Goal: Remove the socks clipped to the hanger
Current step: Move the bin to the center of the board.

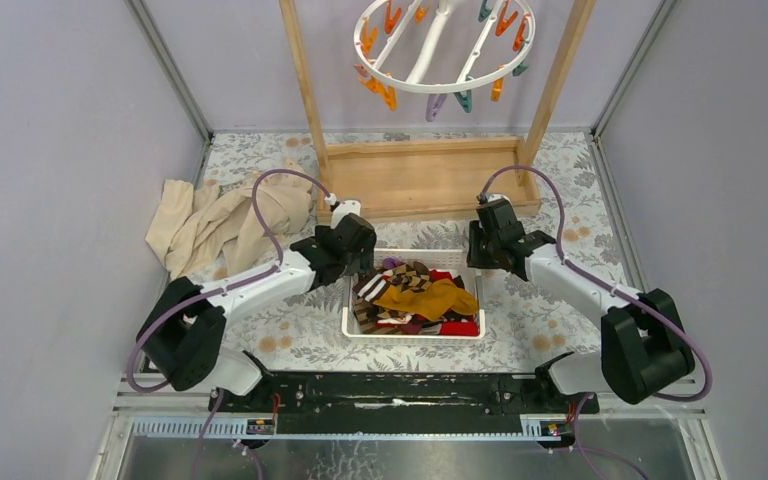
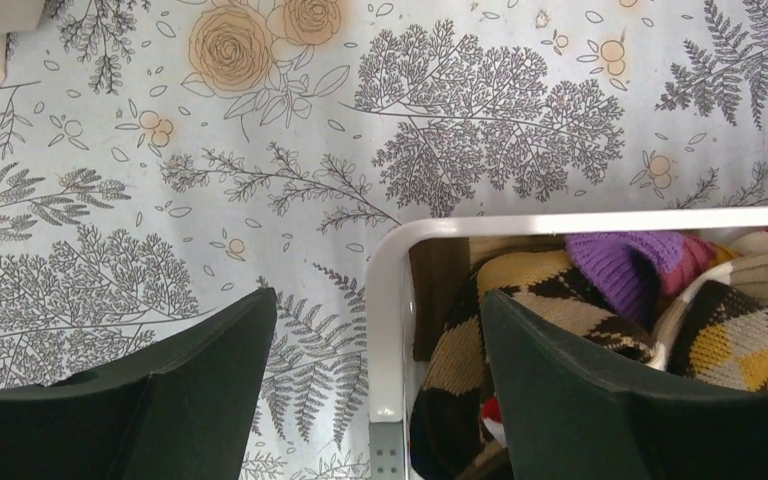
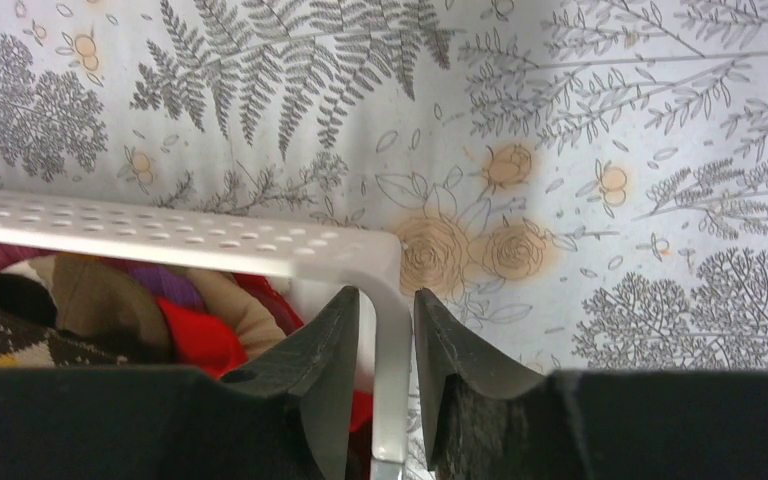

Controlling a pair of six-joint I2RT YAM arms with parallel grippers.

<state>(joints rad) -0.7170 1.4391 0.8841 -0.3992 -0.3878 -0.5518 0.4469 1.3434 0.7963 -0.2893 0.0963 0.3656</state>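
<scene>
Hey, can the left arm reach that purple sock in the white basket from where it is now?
Probably yes. The left claw is open, straddling the basket wall, and the purple sock lies uncovered on top just inside. It would likely need to lift over that wall first.

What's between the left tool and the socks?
Nothing visible blocks it. The left tool is open astride the basket wall, one finger over the socks inside.

No writing is legible. Two small tags (image 1: 260,427) on the black rail (image 1: 390,392), at the near edge of the table, possibly carry print, unreadably small.
</scene>
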